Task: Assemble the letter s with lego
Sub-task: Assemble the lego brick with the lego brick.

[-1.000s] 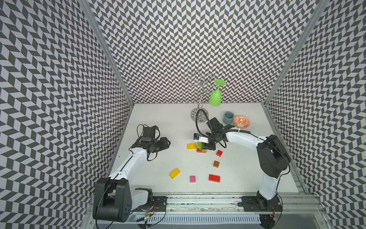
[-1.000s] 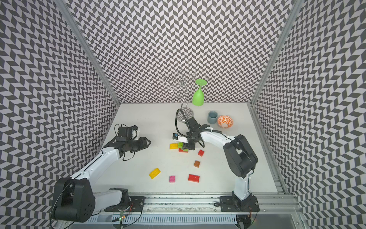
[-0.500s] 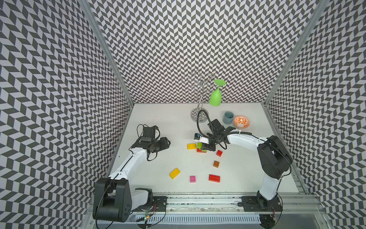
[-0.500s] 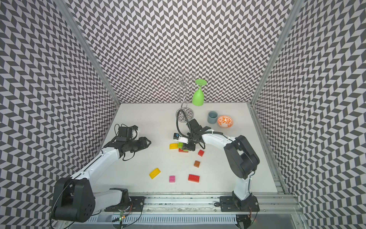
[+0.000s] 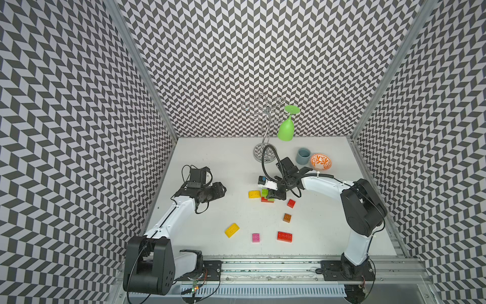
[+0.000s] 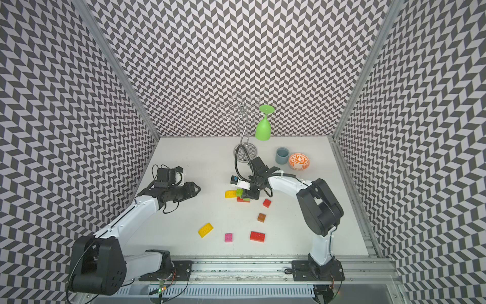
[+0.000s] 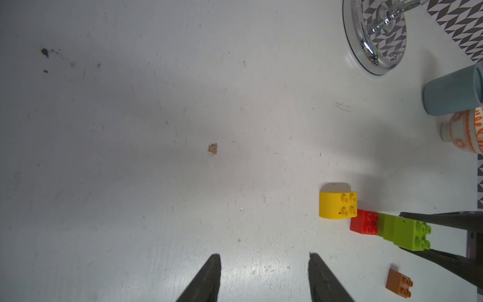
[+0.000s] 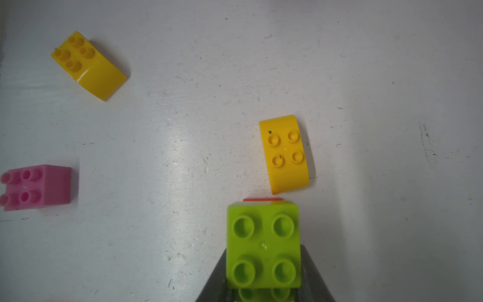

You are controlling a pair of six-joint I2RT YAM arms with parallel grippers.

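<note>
Lime brick [image 8: 262, 245] pinched between right gripper [image 5: 274, 194] jaws, atop red brick [image 7: 364, 222] beneath them; unmoved since a second ago, so pressing judged unfinished; left gripper [image 7: 264, 257] jaws spread, empty.

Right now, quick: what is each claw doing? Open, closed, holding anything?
Left claw: open, nothing between the fingers.
Right claw: closed on a lime green brick.
</note>
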